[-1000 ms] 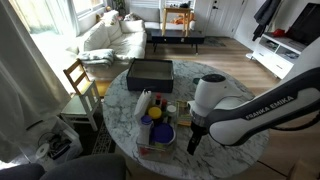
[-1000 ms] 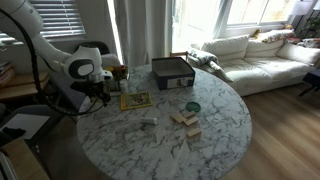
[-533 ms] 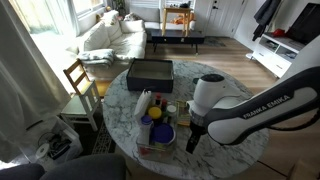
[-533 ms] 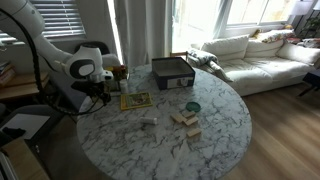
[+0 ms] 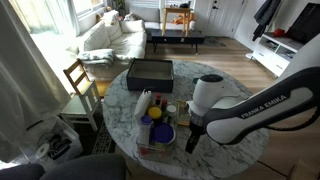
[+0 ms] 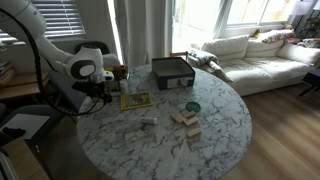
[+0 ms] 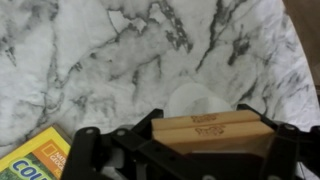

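End effector (image 7: 208, 148): pressed against both sides of a pair of wooden blocks (image 7: 210, 128), low over the tabletop (image 7: 120, 50).
Two wooden blocks: pinched level between the two fingers; I cannot tell whether they touch the marble.
Yellow book (image 7: 30, 160): flat on the tabletop, just beside the end effector.
Loose wooden blocks (image 6: 185, 118): a small pile well apart from the end effector, in an exterior view.
Black box (image 6: 172, 72): well apart, at the tabletop's far edge.

White arm (image 5: 214, 96) with black FRANKA EMIKA lettering and black jaws.
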`<state>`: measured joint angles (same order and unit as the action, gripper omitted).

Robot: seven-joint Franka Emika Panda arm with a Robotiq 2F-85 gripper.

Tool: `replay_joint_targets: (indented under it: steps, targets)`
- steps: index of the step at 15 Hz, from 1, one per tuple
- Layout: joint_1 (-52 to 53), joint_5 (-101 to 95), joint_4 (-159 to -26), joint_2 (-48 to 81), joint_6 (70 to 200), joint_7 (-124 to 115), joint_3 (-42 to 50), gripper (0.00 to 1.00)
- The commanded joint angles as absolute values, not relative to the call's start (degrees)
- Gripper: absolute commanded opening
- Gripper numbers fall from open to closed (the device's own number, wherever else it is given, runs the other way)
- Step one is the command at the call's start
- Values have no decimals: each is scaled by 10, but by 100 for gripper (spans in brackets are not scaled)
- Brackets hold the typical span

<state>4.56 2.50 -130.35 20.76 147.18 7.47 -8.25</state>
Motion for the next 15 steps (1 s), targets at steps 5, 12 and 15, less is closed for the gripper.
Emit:
replay_joint_targets:
  steps: [5,12,15]
  targets:
    - [37,32,-1298,221,1474,87,-84,100]
    - [35,30,-1296,226,1475,87,-83,56]
    - [40,18,-1297,228,1474,79,-76,54]
